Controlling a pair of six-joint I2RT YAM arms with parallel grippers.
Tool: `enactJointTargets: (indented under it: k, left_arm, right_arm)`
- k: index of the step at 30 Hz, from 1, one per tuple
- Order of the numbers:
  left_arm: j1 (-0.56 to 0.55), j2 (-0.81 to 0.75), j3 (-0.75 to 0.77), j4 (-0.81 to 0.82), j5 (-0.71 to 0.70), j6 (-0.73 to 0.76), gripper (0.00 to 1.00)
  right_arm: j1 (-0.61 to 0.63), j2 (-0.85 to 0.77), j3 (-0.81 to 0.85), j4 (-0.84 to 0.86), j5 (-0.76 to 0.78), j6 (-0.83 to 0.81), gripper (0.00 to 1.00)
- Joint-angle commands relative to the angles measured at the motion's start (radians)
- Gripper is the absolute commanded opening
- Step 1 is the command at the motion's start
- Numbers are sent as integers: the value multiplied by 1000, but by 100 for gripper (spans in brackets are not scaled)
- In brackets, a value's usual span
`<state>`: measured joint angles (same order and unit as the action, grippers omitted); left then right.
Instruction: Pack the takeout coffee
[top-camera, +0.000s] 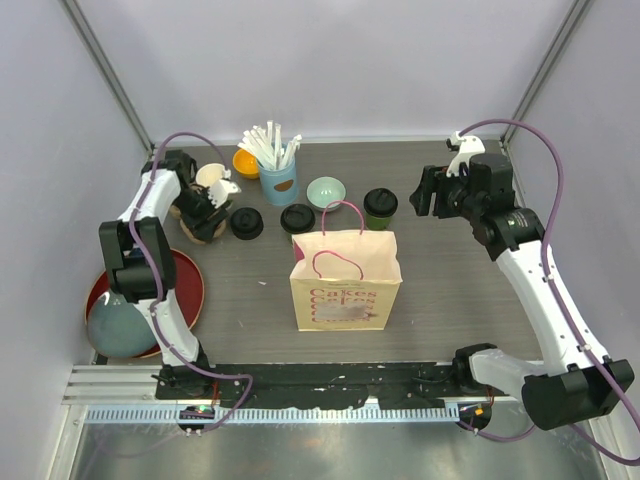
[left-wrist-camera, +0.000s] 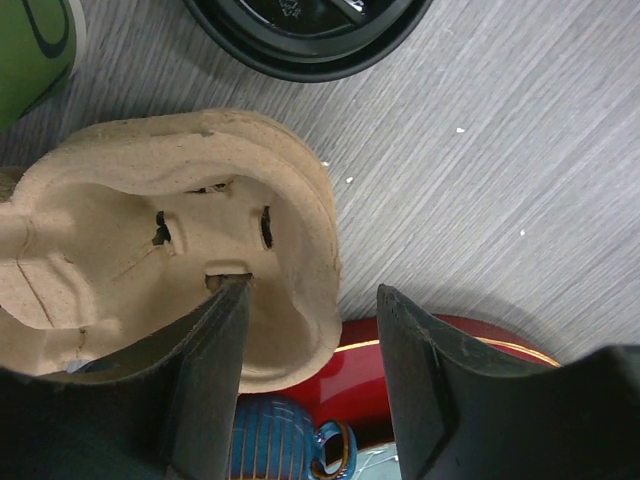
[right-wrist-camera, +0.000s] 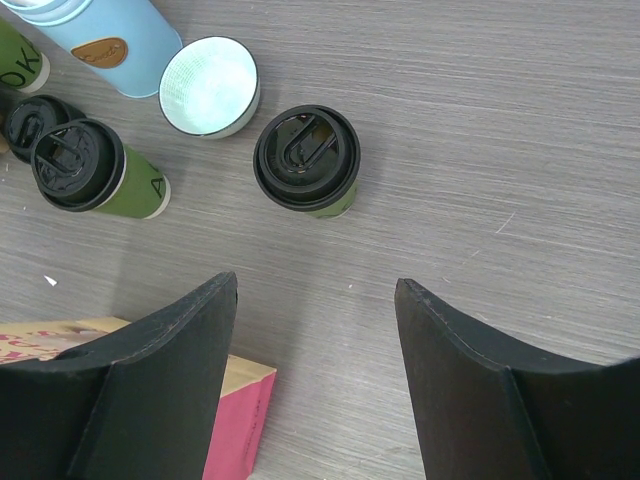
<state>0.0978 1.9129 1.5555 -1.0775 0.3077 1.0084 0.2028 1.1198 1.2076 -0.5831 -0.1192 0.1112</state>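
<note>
Lidded green cup (right-wrist-camera: 306, 160) on the counter (right-wrist-camera: 520, 120) ahead of the right gripper (right-wrist-camera: 315, 283) (fingers wide, empty) looks light and crushable, so I'd pinch gently mid-wall; left gripper (left-wrist-camera: 312, 288) fingers half-open astride the pulp carrier (left-wrist-camera: 120, 200) rim.

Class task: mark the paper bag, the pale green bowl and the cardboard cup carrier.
paper bag (top-camera: 345, 295): top external view, printed front face.
pale green bowl (right-wrist-camera: 208, 85): right wrist view, its inside.
cardboard cup carrier (left-wrist-camera: 110, 250): left wrist view, inner hollow.

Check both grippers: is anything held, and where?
Nothing is gripped. The left gripper is open astride the carrier rim, one finger inside, a gap at the other. The right gripper is open and empty.
</note>
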Motion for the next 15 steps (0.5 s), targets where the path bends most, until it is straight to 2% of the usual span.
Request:
enactJointTargets:
  k: [1, 6, 13, 15]
  left_arm:
    - [-1, 0, -3, 50, -28, 16, 55]
    - [-1, 1, 5, 31, -12, 18, 42]
    - [-3, 15, 58, -24, 5, 12, 13]
    - [-1, 15, 74, -39, 5, 4, 11]
  right_arm:
    - [-2, 2, 10, 40, -17, -5, 70]
    - [0, 5, 10, 39, -17, -7, 70]
    - [0, 8, 10, 37, -22, -8, 70]
    - [-2, 8, 9, 35, -23, -8, 70]
